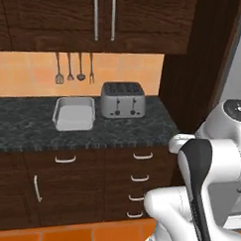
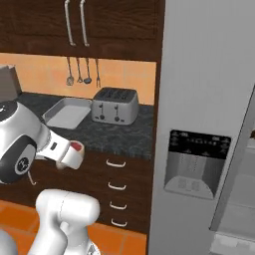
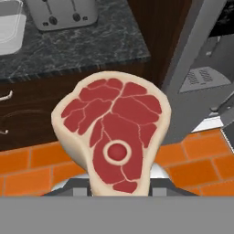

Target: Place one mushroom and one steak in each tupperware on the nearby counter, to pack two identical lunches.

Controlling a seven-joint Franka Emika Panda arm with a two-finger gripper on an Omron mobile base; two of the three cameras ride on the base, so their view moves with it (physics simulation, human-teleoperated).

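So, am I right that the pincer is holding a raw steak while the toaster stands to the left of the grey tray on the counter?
Not quite: the toaster stands to the right of the tray, as the left base view shows. The rest holds: the pincer holds the raw steak, and both things sit on the counter.
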